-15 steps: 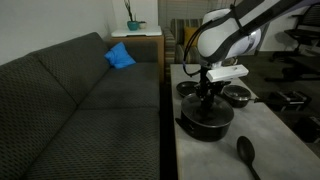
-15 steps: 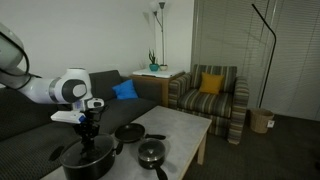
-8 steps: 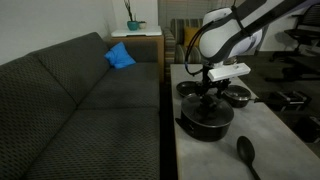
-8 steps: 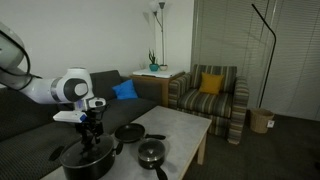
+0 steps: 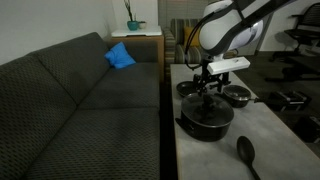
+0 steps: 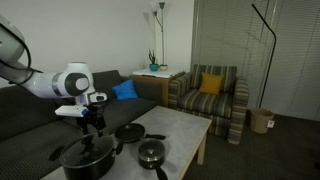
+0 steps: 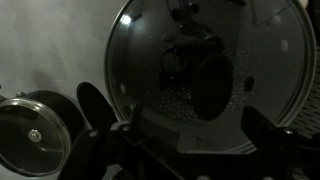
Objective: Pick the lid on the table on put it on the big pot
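The glass lid point(image 5: 207, 113) lies flat on the big black pot point(image 5: 205, 124) near the table's point(image 5: 272, 140) sofa-side edge. In both exterior views my gripper point(image 5: 208, 93) hangs just above the lid's centre, open, with nothing held. The pot point(image 6: 85, 160) and the gripper point(image 6: 92, 122) above it also show from the room side. In the wrist view the lid point(image 7: 250, 40) fills the middle and right of the frame, its metal rim and dark knob point(image 7: 213, 90) plain to see. My gripper point(image 7: 197, 130) stands wide apart over it, a finger point(image 7: 131, 125) on each side, clear of the knob.
Two smaller black pans point(image 5: 190, 90) point(image 5: 238, 96) sit behind the pot, and one pan point(image 7: 35, 125) shows in the wrist view. A black spoon point(image 5: 246, 152) lies near the table's front. A dark sofa point(image 5: 80, 100) runs along the table. An armchair point(image 6: 210, 95) stands beyond.
The gripper has opened, let go of the lid's knob and risen a little. The lid stays on the big pot.
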Robot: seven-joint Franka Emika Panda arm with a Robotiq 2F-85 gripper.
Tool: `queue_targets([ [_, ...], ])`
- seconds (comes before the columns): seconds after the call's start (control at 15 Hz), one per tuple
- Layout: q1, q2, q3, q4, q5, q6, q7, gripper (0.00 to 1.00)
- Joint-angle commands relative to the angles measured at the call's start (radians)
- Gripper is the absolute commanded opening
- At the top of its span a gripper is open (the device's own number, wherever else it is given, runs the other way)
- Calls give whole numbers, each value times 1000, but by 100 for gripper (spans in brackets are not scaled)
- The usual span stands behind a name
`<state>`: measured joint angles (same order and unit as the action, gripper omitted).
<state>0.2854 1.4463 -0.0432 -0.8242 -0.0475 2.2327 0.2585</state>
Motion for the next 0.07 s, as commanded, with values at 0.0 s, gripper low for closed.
queue_targets([
  [0.0, -14, -40, 17, -45, 11, 3, -21, 100],
])
